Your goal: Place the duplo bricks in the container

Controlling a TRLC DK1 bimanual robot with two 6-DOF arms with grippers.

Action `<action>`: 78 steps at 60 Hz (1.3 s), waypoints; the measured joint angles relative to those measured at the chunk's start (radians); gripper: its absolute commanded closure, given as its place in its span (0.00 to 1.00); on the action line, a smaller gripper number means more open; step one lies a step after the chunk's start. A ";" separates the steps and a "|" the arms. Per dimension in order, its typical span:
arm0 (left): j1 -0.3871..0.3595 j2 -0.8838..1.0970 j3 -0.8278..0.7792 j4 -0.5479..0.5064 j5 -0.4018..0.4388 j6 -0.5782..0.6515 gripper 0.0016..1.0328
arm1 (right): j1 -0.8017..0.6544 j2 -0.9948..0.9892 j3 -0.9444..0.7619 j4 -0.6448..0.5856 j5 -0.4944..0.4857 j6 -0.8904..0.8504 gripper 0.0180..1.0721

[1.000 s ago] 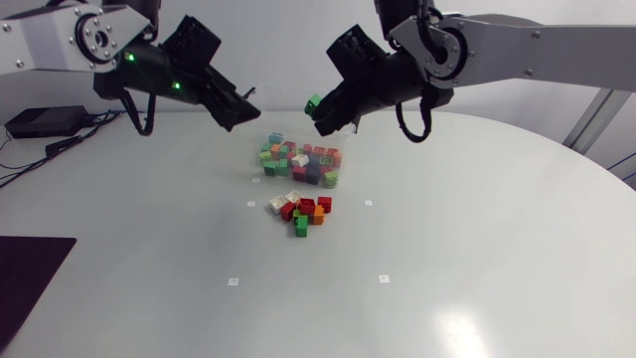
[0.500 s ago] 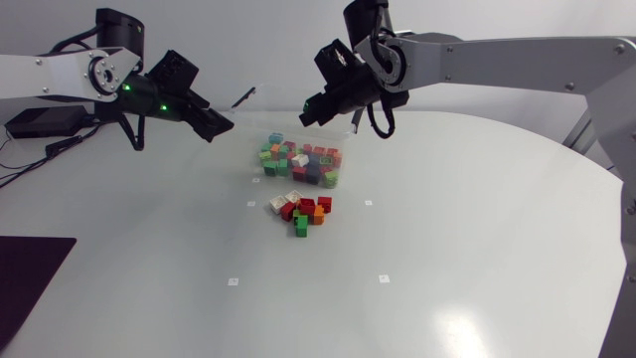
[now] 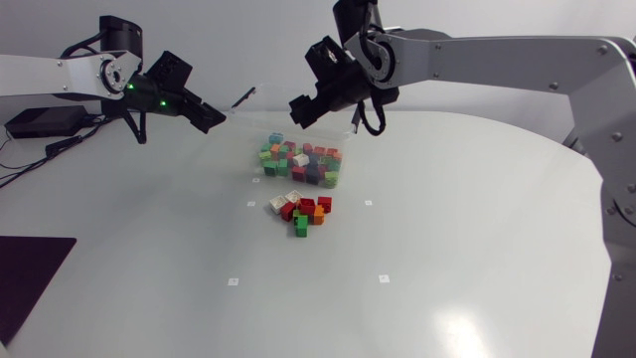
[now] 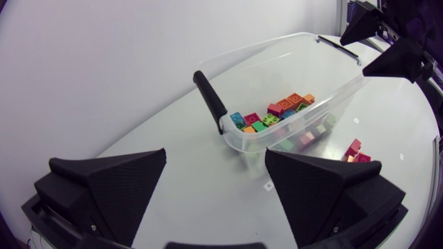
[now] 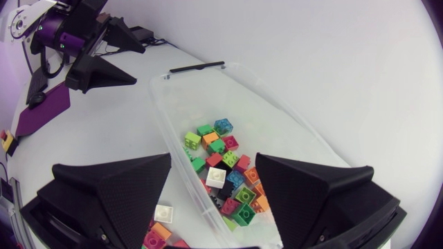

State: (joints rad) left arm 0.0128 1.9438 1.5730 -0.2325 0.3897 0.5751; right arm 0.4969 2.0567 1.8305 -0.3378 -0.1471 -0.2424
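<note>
since a second ago my right gripper [image 3: 298, 110] has slid a little to the left above the far edge of the clear plastic container with black handles [image 5: 263, 114], and the small green brick it carried at its tips then no longer shows there. in the right wrist view its two wedge fingers stand wide apart with nothing between them, looking at a slant into the container, so i judge the brick has been dropped in; i cannot pick it out among the other green ones. my left gripper [image 3: 213, 118] has pulled back to the far left, well apart from the container, and its fingers are spread and empty too, with the container only ahead of it across the round white table [image 3: 477, 249]. the container has stayed where it was, far of centre, with the mixed coloured bricks [image 3: 298, 159] heaped in its near half. the loose pile of red, white, orange and green duplo bricks [image 3: 303, 211] lies untouched on the table just near of the container, the same as before. so one more brick looks delivered, but the job is only partly done: both grippers are free, and that pile is what's left to fetch, most likely one brick at a time.
</note>
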 measured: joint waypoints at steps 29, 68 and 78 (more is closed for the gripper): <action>0.035 0.179 0.102 0.010 0.002 -0.011 0.04 | 0.039 0.185 0.240 -0.092 0.066 0.048 0.13; -0.066 0.128 0.016 0.037 0.033 -0.033 0.04 | 0.045 0.077 0.010 -0.111 0.049 0.006 0.14; -0.095 0.053 -0.071 0.046 0.048 -0.033 0.04 | 0.045 0.016 -0.045 -0.100 0.047 -0.005 0.14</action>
State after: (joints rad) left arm -0.0822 1.9968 1.5017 -0.1867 0.4377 0.5419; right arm 0.5415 2.0731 1.7851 -0.4374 -0.1005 -0.2478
